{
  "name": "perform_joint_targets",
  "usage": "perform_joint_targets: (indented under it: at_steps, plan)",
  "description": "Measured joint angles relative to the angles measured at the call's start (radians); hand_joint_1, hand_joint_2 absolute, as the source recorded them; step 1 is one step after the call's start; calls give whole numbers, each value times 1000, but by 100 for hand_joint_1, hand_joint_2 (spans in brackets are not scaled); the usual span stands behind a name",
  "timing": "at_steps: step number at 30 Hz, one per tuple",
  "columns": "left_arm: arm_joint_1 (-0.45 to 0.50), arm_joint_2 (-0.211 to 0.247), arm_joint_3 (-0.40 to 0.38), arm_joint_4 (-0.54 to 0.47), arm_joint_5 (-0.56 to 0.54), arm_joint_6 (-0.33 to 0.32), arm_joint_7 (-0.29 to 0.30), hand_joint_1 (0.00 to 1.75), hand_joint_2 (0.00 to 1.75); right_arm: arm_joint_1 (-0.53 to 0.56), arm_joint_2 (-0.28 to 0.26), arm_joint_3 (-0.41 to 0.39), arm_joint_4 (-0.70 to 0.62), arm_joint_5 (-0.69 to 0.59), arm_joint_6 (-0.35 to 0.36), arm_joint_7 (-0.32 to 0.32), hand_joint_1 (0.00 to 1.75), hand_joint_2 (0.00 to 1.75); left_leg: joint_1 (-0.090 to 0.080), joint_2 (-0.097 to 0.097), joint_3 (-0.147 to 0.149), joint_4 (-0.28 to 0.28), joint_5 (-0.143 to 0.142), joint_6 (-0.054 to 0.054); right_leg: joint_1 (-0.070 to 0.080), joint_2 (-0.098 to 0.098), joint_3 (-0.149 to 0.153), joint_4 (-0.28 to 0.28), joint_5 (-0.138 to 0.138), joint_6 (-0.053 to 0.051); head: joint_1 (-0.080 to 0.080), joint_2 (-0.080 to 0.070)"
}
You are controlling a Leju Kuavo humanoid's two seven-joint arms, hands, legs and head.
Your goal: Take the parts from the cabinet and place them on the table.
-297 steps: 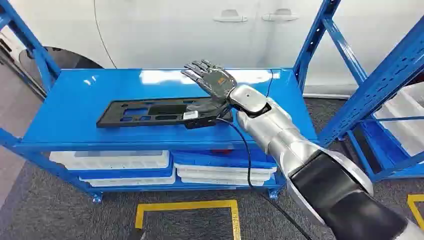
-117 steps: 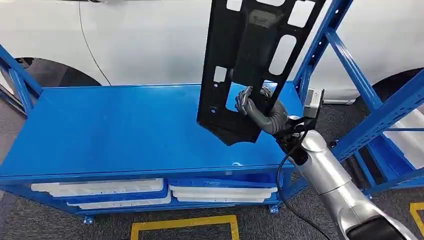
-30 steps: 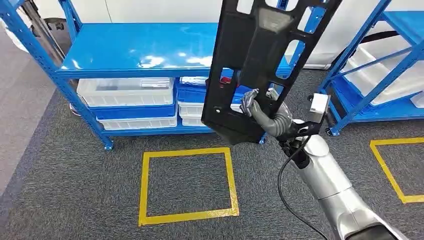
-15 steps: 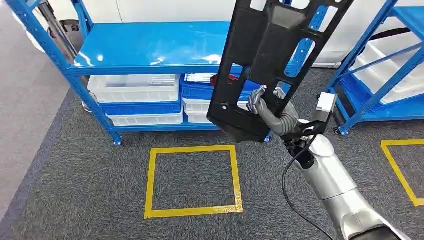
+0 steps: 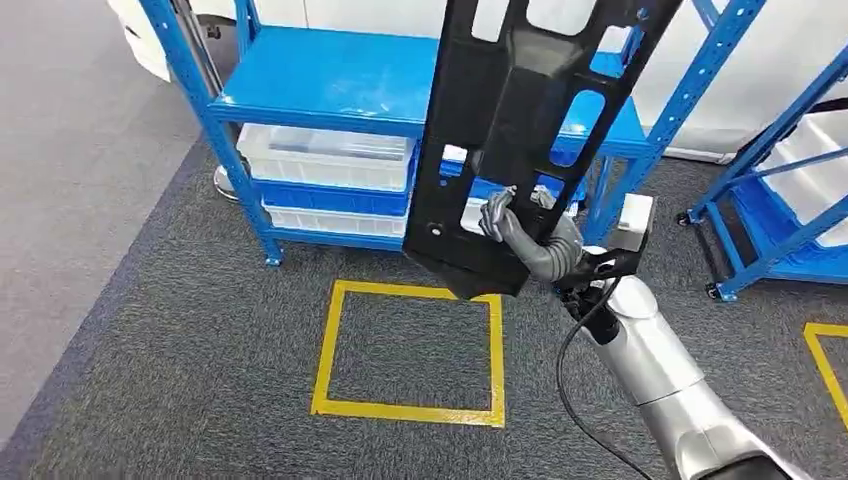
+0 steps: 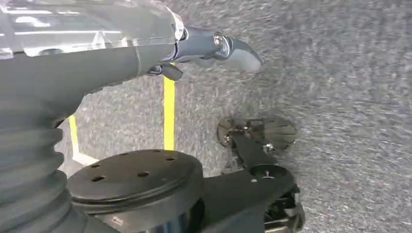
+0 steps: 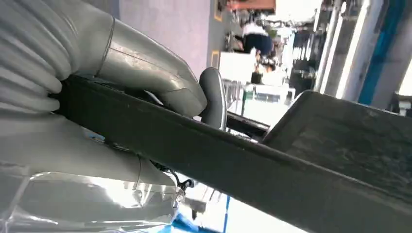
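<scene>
A long black plastic panel (image 5: 530, 120) with several cut-outs stands nearly upright in front of me. My right hand (image 5: 520, 235) grips it near its lower end, fingers hooked through a cut-out. Up close in the right wrist view, the thumb and fingers of the right hand (image 7: 145, 82) clamp the panel's edge (image 7: 243, 165). The blue rack (image 5: 330, 85) the panel came from stands behind it, its top shelf bare. My left hand (image 6: 145, 53) hangs over the grey carpet with its thumb (image 6: 233, 48) sticking out and nothing in it.
White bins (image 5: 330, 160) sit on the rack's lower shelves. A yellow taped square (image 5: 410, 350) marks the carpet below the panel. A second blue rack (image 5: 790, 200) stands at the right, with another yellow line (image 5: 825, 360) near it.
The camera has moved, so the rack and the yellow square have shifted right in the picture. My right hand still holds the panel upright in the same grip.
</scene>
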Motion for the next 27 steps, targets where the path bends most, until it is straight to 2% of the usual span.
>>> perform_joint_targets:
  at_steps: [1,2,3,4,5,6,7,9,10,11,12,13,14,15,16,17,18,19,20,21,22,23,25,26,27]
  plan:
    - [2,0,4,0,3,1,1,0,175,0,7,6,6,1,0,2,175,175,-2,-11,-6,1,4,0,0,0,-20,50,-11,-1,0,0]
    - [4,0,7,0,3,2,1,0,175,0,14,11,10,1,0,3,175,175,-2,-23,-11,3,7,-1,0,1,-14,44,4,-3,0,0]
    - [6,0,8,0,2,2,0,0,175,0,20,14,12,1,-1,3,175,175,-2,-35,-14,5,10,-3,0,3,15,-4,35,-7,0,0]
    - [6,0,8,0,-1,2,-2,0,175,0,22,16,13,1,-2,2,175,175,-2,-48,-15,6,12,-5,0,11,64,-90,78,-11,0,0]
    - [6,0,8,0,-3,2,-4,0,175,-1,22,17,12,0,-2,0,175,175,-2,-61,-15,7,14,-8,-1,32,114,-179,115,-16,0,0]
    - [6,0,8,0,-6,2,-6,0,175,-2,22,17,13,-1,-2,-2,175,175,1,-70,-18,7,16,-12,-2,77,143,-235,111,-23,0,0]
    - [4,0,8,0,-9,2,-8,0,175,-2,22,17,11,-4,-2,-5,175,175,-3,-81,-26,12,21,-19,-2,88,148,-252,112,-23,0,0]
    - [8,0,8,0,-14,4,-11,0,175,1,19,17,10,-7,-1,-9,175,175,6,-98,-35,7,29,-32,5,70,144,-249,112,-23,0,0]
    - [12,0,8,0,-16,4,-12,0,175,3,19,17,8,-9,-1,-10,175,175,7,-109,-35,4,34,-39,6,60,144,-253,116,-29,0,0]
    - [13,0,8,0,-18,4,-11,0,175,5,19,17,4,-13,-1,-11,175,175,3,-110,-38,6,33,-45,-6,46,148,-269,126,-37,0,0]
    - [13,0,8,0,-19,4,-11,0,175,6,19,17,0,-14,-1,-13,175,175,-2,-63,-49,29,11,-45,-2,32,152,-275,130,-41,0,0]
    - [12,0,7,0,-21,4,-8,0,175,9,13,15,-6,-16,-2,-15,175,175,0,-25,-76,92,-33,-48,-1,21,149,-276,133,-47,-1,0]
    - [11,0,7,0,-26,4,-6,0,175,13,11,15,-10,-16,-2,-15,175,175,1,-6,-110,172,-76,-51,2,7,147,-275,133,-47,-1,0]
    - [11,0,6,0,-27,4,-5,0,175,19,10,15,-12,-16,-2,-15,175,175,3,3,-141,250,-110,-53,5,-5,146,-275,134,-48,-1,0]
    - [11,0,6,0,-29,4,-5,0,175,26,10,15,-14,-15,-2,-14,175,175,4,6,-163,310,-130,-55,5,-19,144,-274,134,-47,-1,0]
    - [12,0,6,0,-29,4,-3,0,175,31,9,15,-16,-15,-2,-13,175,175,5,9,-162,320,-126,-56,6,-30,143,-273,134,-47,-1,0]
    - [13,0,6,0,-30,4,-3,0,175,35,8,15,-19,-14,-2,-12,175,175,6,11,-139,284,-103,-57,6,-43,142,-272,134,-47,-1,0]
    - [13,0,6,0,-32,4,-3,0,175,37,5,15,-22,-14,-2,-13,175,175,6,17,-91,204,-65,-56,6,-55,142,-270,133,-46,-1,0]
    - [12,0,6,0,-36,4,-3,0,175,37,2,14,-27,-14,-2,-13,175,175,6,35,-30,99,-24,-53,6,-67,142,-267,132,-43,-1,0]
    - [9,0,5,0,-37,3,-3,0,175,37,-2,12,-31,-14,-3,-13,175,175,3,78,11,19,-16,-49,7,-77,143,-264,129,-39,-1,0]
    - [6,0,4,0,-38,1,-4,0,175,39,-9,7,-35,-14,-3,-14,175,175,-9,92,18,7,-21,-36,16,-85,139,-259,127,-33,-1,0]
    - [5,-1,3,0,-40,0,-4,0,175,41,-17,4,-37,-14,-6,-13,175,175,-6,74,12,8,-17,-29,15,-91,138,-260,129,-29,0,0]
    - [8,-1,0,0,-47,-2,-4,0,175,51,-19,1,-46,-14,-8,-14,175,175,-10,56,6,8,-13,-20,15,-110,139,-263,132,-21,0,0]
    - [8,-1,-2,0,-48,-2,-4,0,175,57,-22,-2,-53,-14,-8,-14,175,175,-7,45,7,-2,-5,-10,13,-117,139,-261,130,-14,-1,0]
    - [8,-2,-4,0,-50,-3,-4,0,175,61,-29,-6,-58,-15,-10,-14,175,175,-3,36,8,-7,1,-6,5,-68,135,-247,112,-5,0,0]
